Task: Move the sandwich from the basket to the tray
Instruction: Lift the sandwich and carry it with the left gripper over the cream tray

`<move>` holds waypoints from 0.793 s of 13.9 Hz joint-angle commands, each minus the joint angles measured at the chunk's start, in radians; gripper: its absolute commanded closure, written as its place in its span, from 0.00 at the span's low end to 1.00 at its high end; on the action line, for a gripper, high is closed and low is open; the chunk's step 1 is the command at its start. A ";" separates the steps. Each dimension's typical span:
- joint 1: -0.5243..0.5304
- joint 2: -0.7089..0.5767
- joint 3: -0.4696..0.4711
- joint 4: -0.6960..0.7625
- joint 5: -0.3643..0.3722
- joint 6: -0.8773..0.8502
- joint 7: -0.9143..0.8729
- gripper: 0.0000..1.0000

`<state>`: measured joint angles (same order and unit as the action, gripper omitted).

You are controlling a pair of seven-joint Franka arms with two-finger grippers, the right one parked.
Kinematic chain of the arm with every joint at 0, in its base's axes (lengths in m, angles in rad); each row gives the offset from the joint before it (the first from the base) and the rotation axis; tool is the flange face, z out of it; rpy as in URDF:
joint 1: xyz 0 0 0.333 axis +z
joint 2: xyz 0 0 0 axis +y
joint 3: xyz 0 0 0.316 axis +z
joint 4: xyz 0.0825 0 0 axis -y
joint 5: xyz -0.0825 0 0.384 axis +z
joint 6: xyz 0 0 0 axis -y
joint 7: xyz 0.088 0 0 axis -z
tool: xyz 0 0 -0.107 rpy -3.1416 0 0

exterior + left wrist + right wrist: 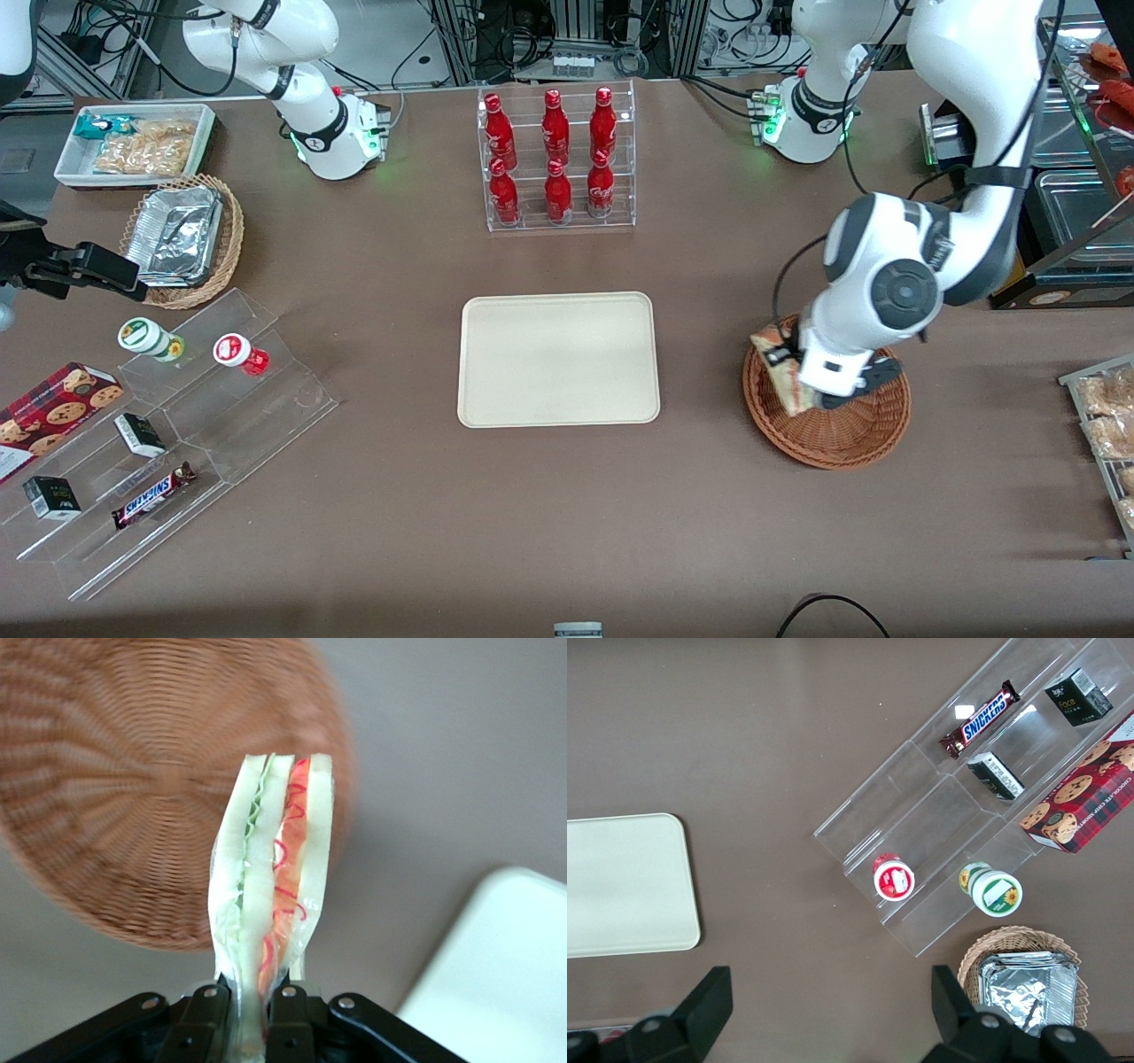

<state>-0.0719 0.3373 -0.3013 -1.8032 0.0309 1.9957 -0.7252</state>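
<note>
My gripper (802,377) hangs just above the reddish-brown wicker basket (842,434), toward the working arm's end of the table, and is shut on the sandwich (782,377). In the left wrist view the gripper (252,1005) pinches the clear-wrapped sandwich (273,877) at its narrow end, with white bread, green and red-orange filling showing edge-on. The sandwich is lifted off the basket (133,788), whose inside is bare. The cream tray (558,359) lies flat at the table's middle with nothing on it; a corner of the tray (505,983) shows in the wrist view.
A clear rack of red bottles (556,159) stands farther from the front camera than the tray. Toward the parked arm's end are a clear stepped display (168,443) with snacks, a tan basket of foil containers (182,237) and a white bin (133,142). Bagged pastries (1107,416) lie near the working arm's table edge.
</note>
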 commanded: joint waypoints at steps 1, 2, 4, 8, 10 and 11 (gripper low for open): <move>0.003 0.124 -0.117 0.142 0.009 -0.031 -0.038 0.89; 0.001 0.156 -0.162 0.160 0.024 -0.026 -0.060 0.89; -0.107 0.216 -0.183 0.220 0.093 -0.015 -0.144 0.90; -0.248 0.342 -0.182 0.366 0.188 -0.012 -0.286 0.90; -0.302 0.390 -0.182 0.416 0.213 -0.008 -0.289 0.90; -0.327 0.416 -0.180 0.447 0.214 -0.002 -0.298 0.90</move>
<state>-0.3556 0.6856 -0.4859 -1.4535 0.2160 2.0044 -0.9995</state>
